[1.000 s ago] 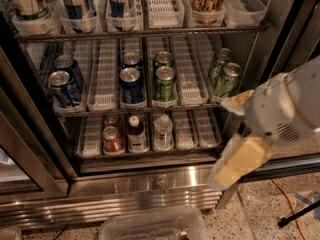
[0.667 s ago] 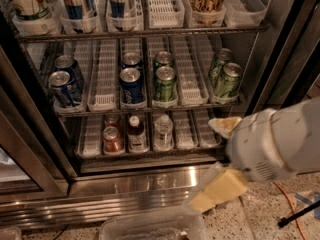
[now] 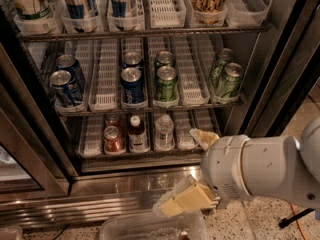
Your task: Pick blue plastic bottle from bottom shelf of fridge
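Note:
The fridge point(image 3: 100, 184) stands open in front of me. On its bottom shelf point(image 3: 93, 134) the blue plastic bottle point(image 3: 136, 133) stands upright, with a white cap, dark liquid and a white-and-blue label. It is between a red can point(image 3: 113, 139) and a clear water bottle point(image 3: 164, 131). My gripper point(image 3: 193, 168) is low at the right, in front of the shelf's right end, to the right of the bottle and apart from it. It is open and empty. One tan finger point(image 3: 203, 137) is up by the shelf front, the other point(image 3: 183, 199) hangs over the base grille.
The rack above holds blue cans point(image 3: 133, 84) and green cans point(image 3: 166, 82). The top rack holds tall cans and cartons point(image 3: 80, 1). A black door frame point(image 3: 285, 69) stands at the right. A clear plastic bin point(image 3: 150, 228) sits on the floor below the gripper.
My arm has swung left and lower across the fridge front. The gripper now sits at the bottom shelf's right end, closer to the bottles. Nothing on the shelves has moved.

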`<move>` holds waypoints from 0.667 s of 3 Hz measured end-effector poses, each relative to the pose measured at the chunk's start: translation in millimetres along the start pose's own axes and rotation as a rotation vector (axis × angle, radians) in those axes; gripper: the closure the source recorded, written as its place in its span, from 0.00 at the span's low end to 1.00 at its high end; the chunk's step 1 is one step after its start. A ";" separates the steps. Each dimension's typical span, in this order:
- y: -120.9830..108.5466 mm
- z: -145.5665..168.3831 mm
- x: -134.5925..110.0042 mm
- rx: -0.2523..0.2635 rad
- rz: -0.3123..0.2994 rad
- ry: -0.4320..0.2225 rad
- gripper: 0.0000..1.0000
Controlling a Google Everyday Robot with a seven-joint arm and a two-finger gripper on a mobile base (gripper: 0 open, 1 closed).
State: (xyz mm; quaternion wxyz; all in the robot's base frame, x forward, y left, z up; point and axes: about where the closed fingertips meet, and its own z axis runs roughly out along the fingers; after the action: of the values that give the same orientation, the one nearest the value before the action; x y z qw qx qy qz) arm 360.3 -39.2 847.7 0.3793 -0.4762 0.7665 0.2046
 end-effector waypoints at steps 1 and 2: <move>-0.8 -0.7 -0.7 0.002 0.002 -0.001 0.00; -11.6 3.7 5.0 0.062 0.015 0.019 0.00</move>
State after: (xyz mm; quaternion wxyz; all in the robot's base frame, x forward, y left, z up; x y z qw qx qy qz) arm 370.6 -44.9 842.0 0.3848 -0.4605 0.7796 0.1793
